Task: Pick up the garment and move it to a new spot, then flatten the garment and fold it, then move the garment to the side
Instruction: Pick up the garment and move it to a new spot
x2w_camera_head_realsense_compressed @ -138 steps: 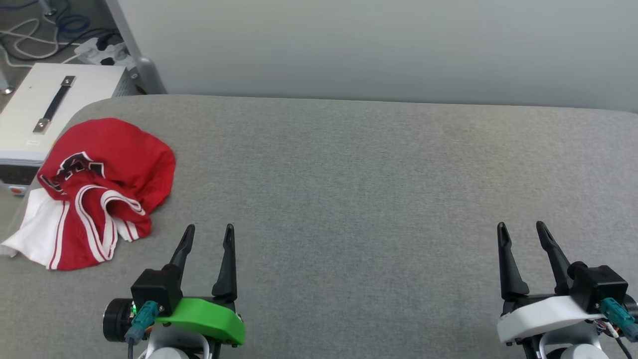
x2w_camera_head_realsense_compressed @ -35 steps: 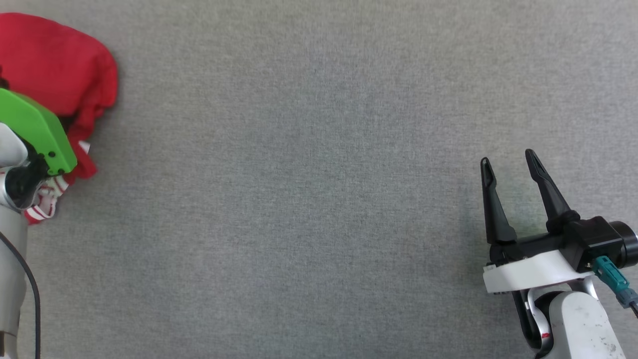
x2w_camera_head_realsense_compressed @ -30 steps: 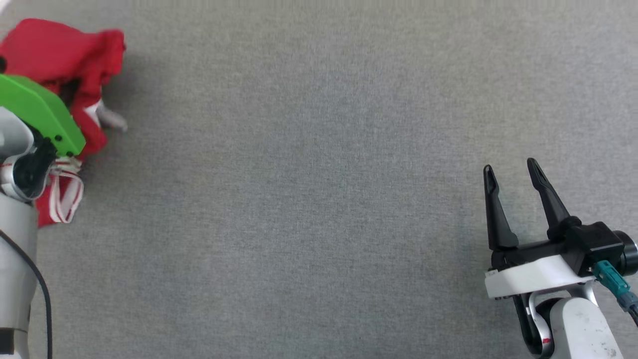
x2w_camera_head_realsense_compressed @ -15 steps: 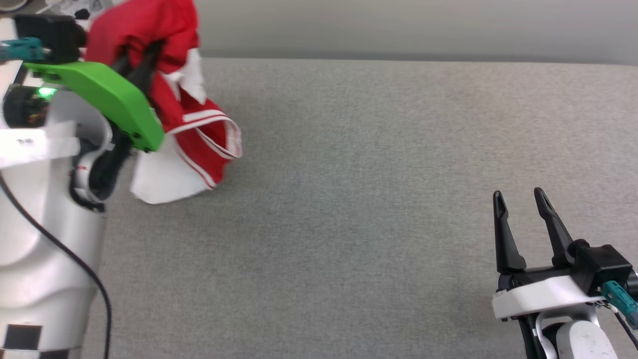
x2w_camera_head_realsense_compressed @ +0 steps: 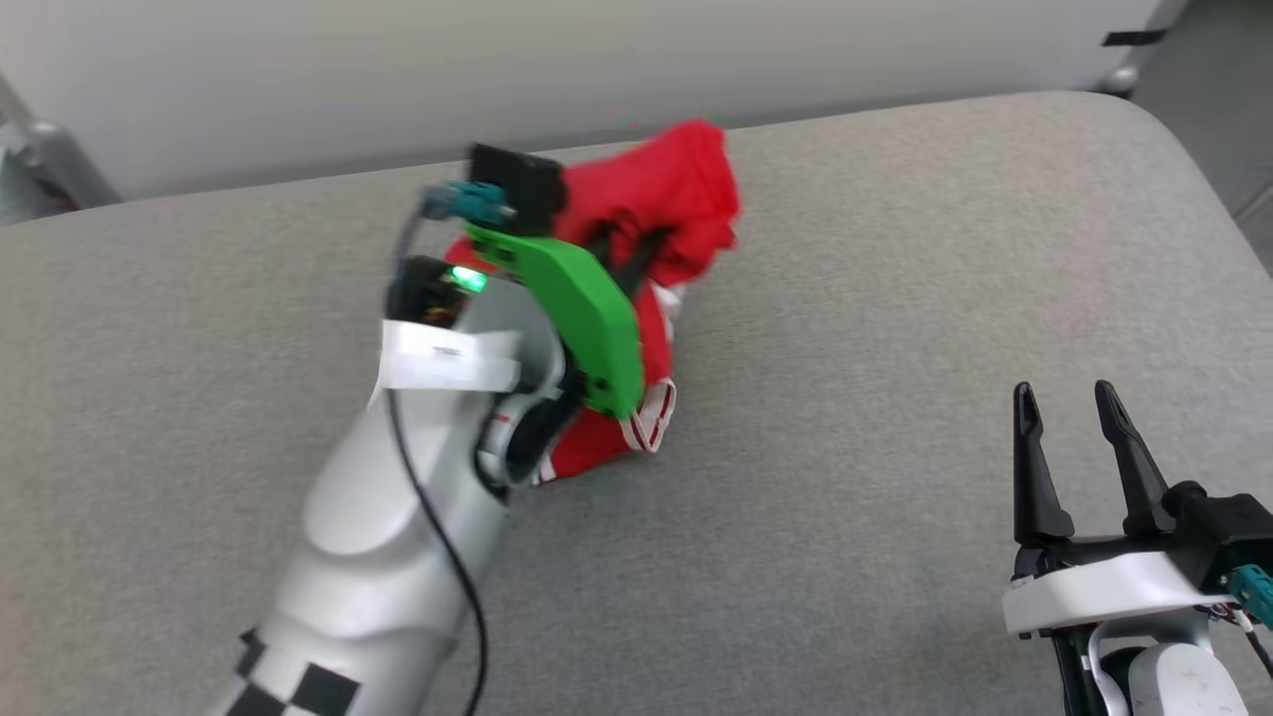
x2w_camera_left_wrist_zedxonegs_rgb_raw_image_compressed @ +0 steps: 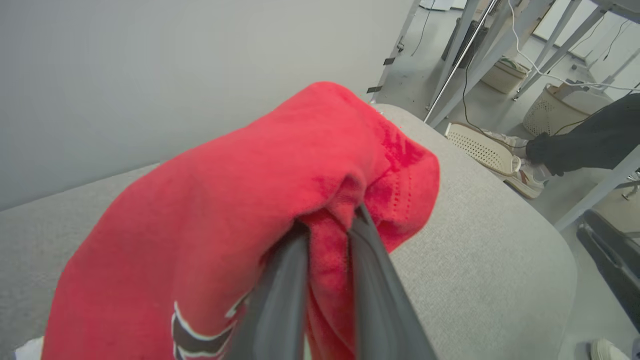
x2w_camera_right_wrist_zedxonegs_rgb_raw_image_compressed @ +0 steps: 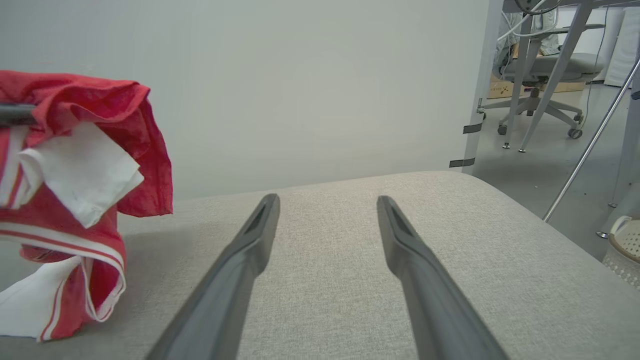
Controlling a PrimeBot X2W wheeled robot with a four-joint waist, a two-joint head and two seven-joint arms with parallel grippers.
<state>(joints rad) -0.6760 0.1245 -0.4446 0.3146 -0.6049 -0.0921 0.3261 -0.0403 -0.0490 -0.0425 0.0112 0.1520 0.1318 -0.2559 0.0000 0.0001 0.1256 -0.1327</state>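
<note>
Garment [x2w_camera_head_realsense_compressed: 686, 199]: bunched red cloth with a white sleeve and striped trim, hanging in a heap near the far edge of the grey padded surface [x2w_camera_head_realsense_compressed: 895, 298], about midway across; lowest folds down at the surface.
Print: part of a black, white-outlined letter, low on the red cloth in the left wrist view [x2w_camera_left_wrist_zedxonegs_rgb_raw_image_compressed: 195, 340].
Left gripper [x2w_camera_head_realsense_compressed: 622, 249]: pinched tight on a fold of the garment [x2w_camera_left_wrist_zedxonegs_rgb_raw_image_compressed: 250, 200], red cloth squeezed between the two dark fingers [x2w_camera_left_wrist_zedxonegs_rgb_raw_image_compressed: 280, 290].
Right gripper [x2w_camera_head_realsense_compressed: 1064, 393]: spread wide, holding nothing, low over the near right part of the surface, well apart from the garment [x2w_camera_right_wrist_zedxonegs_rgb_raw_image_compressed: 75, 175].
Woven basket [x2w_camera_left_wrist_zedxonegs_rgb_raw_image_compressed: 550, 107]: on the floor beyond the surface; contents impossible to tell.
Second basket [x2w_camera_right_wrist_zedxonegs_rgb_raw_image_compressed: 622, 240]: pale perforated rim at the lower right; inside hidden.
Person: a dark-trousered leg [x2w_camera_left_wrist_zedxonegs_rgb_raw_image_compressed: 580, 145] and a pale shoe [x2w_camera_left_wrist_zedxonegs_rgb_raw_image_compressed: 520, 172] on the floor near the woven basket.
</note>
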